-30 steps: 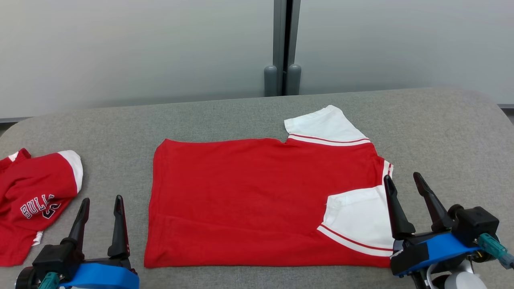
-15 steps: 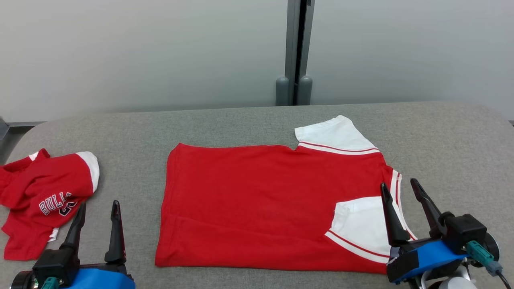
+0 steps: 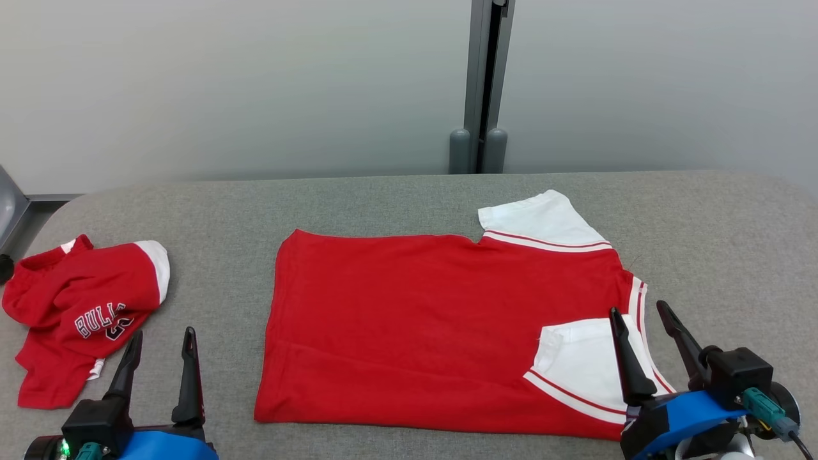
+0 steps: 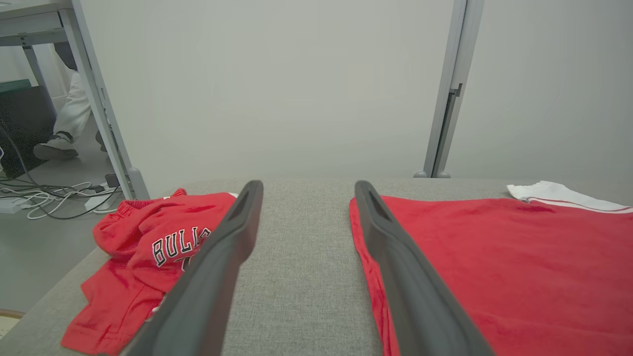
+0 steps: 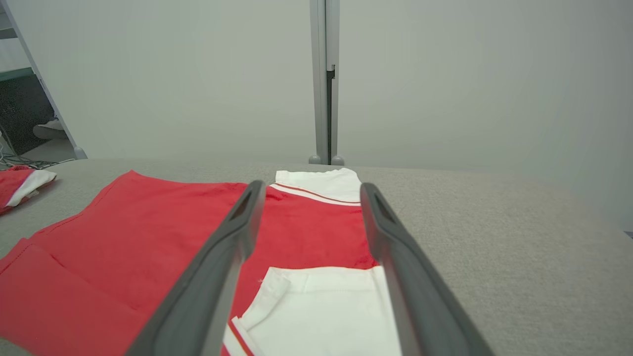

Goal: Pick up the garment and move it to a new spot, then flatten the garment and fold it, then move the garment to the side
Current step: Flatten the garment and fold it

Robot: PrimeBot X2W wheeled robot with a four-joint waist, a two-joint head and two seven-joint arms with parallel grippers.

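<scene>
Two tools: left tool and right tool are both released, fingers spread, holding nothing, low over the near edge of the counter.
Task's thing: red T-shirt lies flat mid-counter, hem end toward the left tool, collar end toward the right tool.
Sleeves: near sleeve is turned in onto the red body; far sleeve sticks out flat.
Stage, as I judge it: flattened, fold begun, far sleeve not yet turned in.
Risk one: the right tool's fingers stand over the near sleeve's edge; a low pass could catch it and undo that fold.
Risk two: pinching only the top layer at the hem would let the lower layer drag and wrinkle.
Risk three: uneven lift between the two tools would skew the fold line.
In the way: crumpled Bulls garment just left of the left tool, apart from the T-shirt; a sideways sweep could snag it, and it takes up that side.
Beyond: partition post behind the counter; cables and a person's shoe on the floor, well apart.
</scene>
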